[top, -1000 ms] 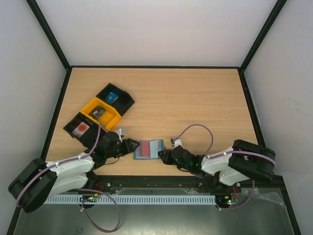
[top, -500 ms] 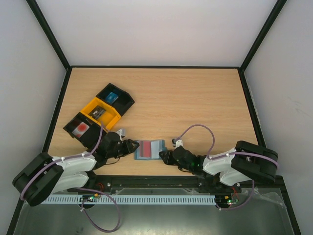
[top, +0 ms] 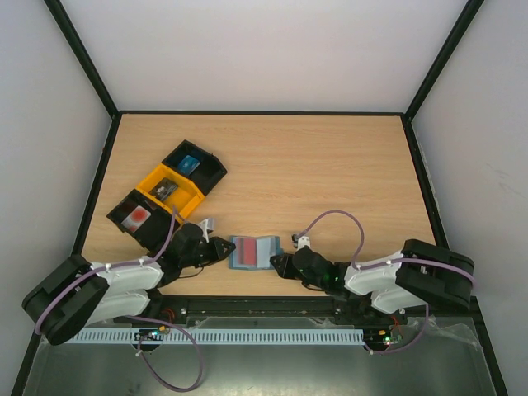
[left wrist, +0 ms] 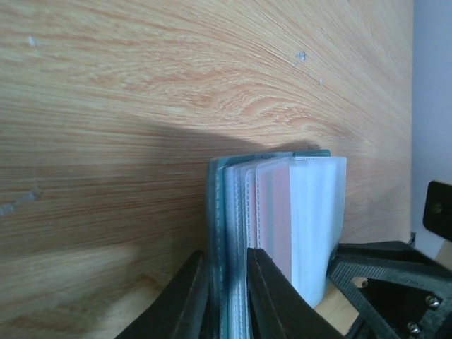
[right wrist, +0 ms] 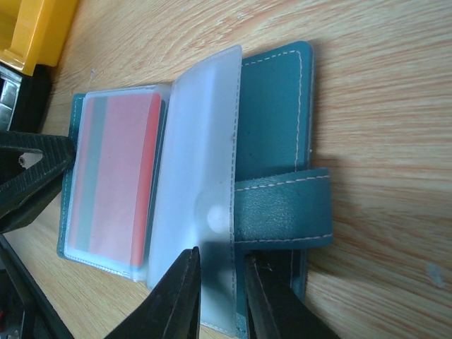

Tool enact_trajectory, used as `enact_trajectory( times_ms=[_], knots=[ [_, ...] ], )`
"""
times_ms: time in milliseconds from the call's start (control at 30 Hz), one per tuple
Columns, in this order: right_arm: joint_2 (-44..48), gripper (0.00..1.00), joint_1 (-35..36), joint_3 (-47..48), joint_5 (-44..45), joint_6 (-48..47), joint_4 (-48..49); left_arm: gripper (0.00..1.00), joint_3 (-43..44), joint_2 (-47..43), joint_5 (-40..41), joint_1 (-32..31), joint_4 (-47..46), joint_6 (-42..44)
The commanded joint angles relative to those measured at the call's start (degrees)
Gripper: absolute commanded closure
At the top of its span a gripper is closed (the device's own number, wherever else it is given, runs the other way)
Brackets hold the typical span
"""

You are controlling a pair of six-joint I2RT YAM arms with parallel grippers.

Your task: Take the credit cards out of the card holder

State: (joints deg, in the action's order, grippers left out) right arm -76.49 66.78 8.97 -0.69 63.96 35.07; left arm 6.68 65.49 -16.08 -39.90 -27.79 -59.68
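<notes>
The blue-grey card holder [top: 253, 252] lies open on the table near the front edge. A card with a red face and a grey band [right wrist: 116, 176] sits in a clear sleeve on the holder's left half; it also shows from above [top: 245, 251]. The dark grey card is hidden. My left gripper [top: 224, 249] is shut on the holder's left cover edge [left wrist: 227, 233]. My right gripper [right wrist: 220, 300] is closed narrowly on a clear sleeve [right wrist: 201, 162] at the holder's near right edge, beside the tab [right wrist: 282, 212].
Three joined trays stand at the back left: a black one with a blue item [top: 194, 165], a yellow one [top: 169, 191], and a black one with a red item [top: 136, 216]. The table's front edge runs just in front of both grippers.
Both arms have shifted slightly. The card holder stays open in the same place, with both grippers still at its edges.
</notes>
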Motion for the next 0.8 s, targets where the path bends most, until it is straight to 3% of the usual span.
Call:
enact_trajectory(
  times_ms=[0,167,367,533,767],
  knots=[
    [2.5,0.81,0.4,-1.0,1.8,0.5,-7.4,0.87,-0.3,0.2,-0.2,-0.6,-2.3,0.4],
    [7.8,0.79,0.4,-0.3,2.8,0.6,-12.3,0.97,0.3,0.5,-0.9,-1.5,-2.3,-0.2],
    [14.4,0.75,0.4,2.5,2.4,0.4,-18.7,0.97,0.4,-1.7,0.1,-3.5,-2.2,-1.9],
    [18.8,0.66,0.4,6.3,1.3,0.5,-21.0,0.97,2.1,-4.1,1.2,-5.5,1.0,-2.2],
    [16.5,0.56,0.5,11.0,1.0,-0.6,-21.2,0.97,3.9,-6.8,5.2,-8.2,6.5,-2.7]
  ],
)
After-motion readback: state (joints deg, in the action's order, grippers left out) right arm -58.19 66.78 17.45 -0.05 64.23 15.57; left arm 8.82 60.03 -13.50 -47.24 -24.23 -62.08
